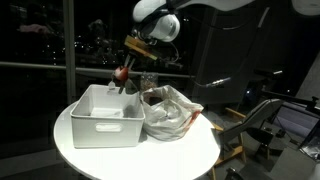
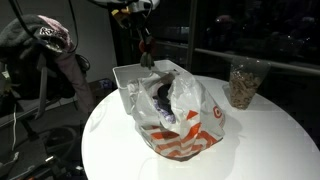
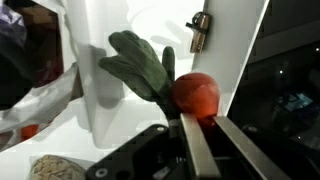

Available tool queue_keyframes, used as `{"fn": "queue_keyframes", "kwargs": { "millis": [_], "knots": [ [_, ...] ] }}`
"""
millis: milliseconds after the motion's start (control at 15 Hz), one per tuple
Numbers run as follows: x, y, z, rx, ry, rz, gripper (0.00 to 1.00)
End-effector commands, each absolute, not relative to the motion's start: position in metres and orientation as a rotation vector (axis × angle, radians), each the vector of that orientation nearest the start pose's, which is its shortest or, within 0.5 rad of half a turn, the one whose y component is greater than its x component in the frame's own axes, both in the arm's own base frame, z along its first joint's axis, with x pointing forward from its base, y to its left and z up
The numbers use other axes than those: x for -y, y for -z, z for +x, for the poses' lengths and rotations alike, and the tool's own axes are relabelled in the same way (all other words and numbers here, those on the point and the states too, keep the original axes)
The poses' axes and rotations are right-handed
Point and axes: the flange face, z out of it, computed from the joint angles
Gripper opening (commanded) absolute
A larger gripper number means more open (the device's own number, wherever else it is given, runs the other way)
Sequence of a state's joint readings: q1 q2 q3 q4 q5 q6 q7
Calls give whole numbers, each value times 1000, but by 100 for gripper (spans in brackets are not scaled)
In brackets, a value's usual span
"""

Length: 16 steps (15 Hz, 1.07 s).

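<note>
Right now my gripper (image 3: 198, 117) is closed on a red toy vegetable (image 3: 195, 95). The two fingers pinch the round red body and the green leaves (image 3: 140, 65) stick out past my fingertips. In both exterior views I hang above the white bin (image 1: 100, 120), and the toy (image 1: 121, 73) is in the air over it, touching neither wall nor floor. A crumpled plastic bag (image 2: 190, 115) lies against the bin's side. A jar (image 2: 243, 83) stands well apart from the bin on the same round table (image 2: 265, 140).

As I judge it, doing this well comes down to the squeeze. The body is smooth and round, so it could roll out between my pads if I tilt or jerk, and I want firm, even pressure across its widest part. The leaves look soft and would catch on the bin's rim (image 3: 232, 60), so any travel should stay well above the walls. The bag bulges toward the bin, and I would carry the toy over to the bag. I cannot tell how deep the bin is beneath the toy.
</note>
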<state>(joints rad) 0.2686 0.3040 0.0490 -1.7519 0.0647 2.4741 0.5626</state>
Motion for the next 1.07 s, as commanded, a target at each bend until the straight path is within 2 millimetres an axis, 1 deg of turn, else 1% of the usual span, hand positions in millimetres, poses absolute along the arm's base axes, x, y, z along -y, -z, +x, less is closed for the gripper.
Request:
{"fn": "queue_keyframes", "kwargs": {
  "millis": [0,133,200,333,533,600,667,733,867,933,1000],
  "knots": [
    [-152,-481,595,-497,559,-2758,5],
    [-115,-490,574,-574,546,-2756,5],
    [-97,-492,563,-612,548,-2751,5],
    [-59,-488,539,-684,526,-2739,5],
    [-12,-469,517,-778,476,-2732,5],
    [0,-462,512,-798,465,-2739,5],
    [12,-447,514,-819,448,-2762,5],
    [21,-436,516,-824,434,-2770,5],
    [31,-409,522,-838,373,-2794,5],
    [29,-395,527,-836,330,-2814,5],
    [28,-387,529,-836,310,-2823,5]
  ]
}}
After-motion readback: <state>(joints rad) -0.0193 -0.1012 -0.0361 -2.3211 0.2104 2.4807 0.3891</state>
